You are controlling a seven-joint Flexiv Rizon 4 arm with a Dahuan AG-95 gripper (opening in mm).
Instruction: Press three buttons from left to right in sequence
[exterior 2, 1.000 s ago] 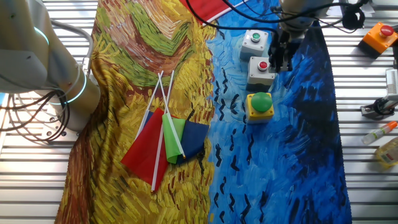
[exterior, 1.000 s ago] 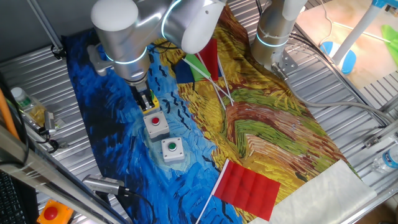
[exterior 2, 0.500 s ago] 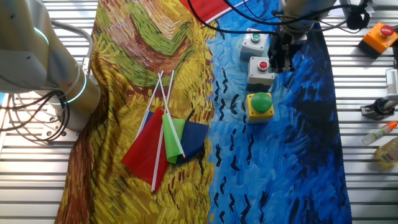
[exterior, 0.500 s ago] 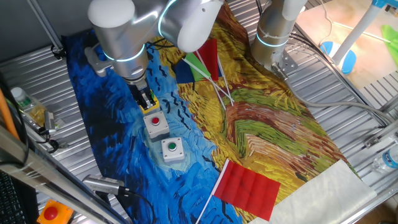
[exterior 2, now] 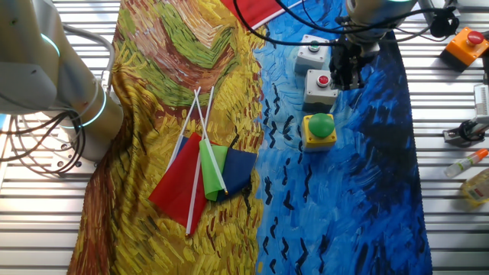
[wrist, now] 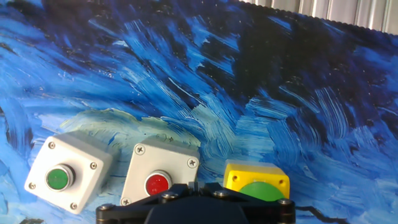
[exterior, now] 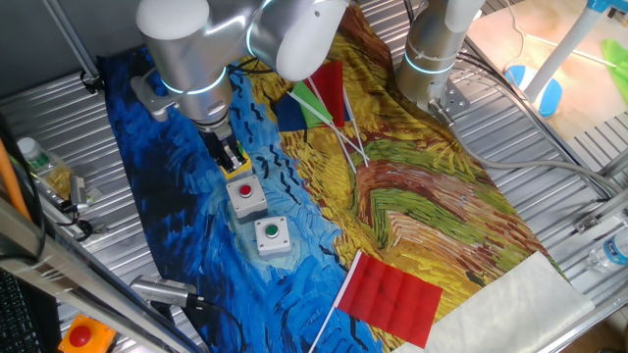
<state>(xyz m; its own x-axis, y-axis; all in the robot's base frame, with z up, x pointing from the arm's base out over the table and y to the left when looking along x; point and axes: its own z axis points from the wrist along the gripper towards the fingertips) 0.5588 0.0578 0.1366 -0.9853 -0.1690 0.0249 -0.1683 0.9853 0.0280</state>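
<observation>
Three button boxes sit in a row on the blue part of the painted cloth (exterior 2: 191, 46), near the table edge where the orange box (exterior 2: 466, 46) with its red button stands: one yellow box with a green dome (exterior 2: 319, 128), one grey box with a red button (exterior 2: 321, 85), and one grey box with a small green button (exterior 2: 312, 51). Two bundles of flags lie on the cloth: red, green and blue ones (exterior 2: 202, 172) mid-table, and a red one (exterior: 391, 294) by a corner. The gripper (exterior 2: 345, 72) hangs just beside the red-button box; its fingers are closed. Since half a second ago the arm has turned slightly in place, and the buttons have not moved.
</observation>
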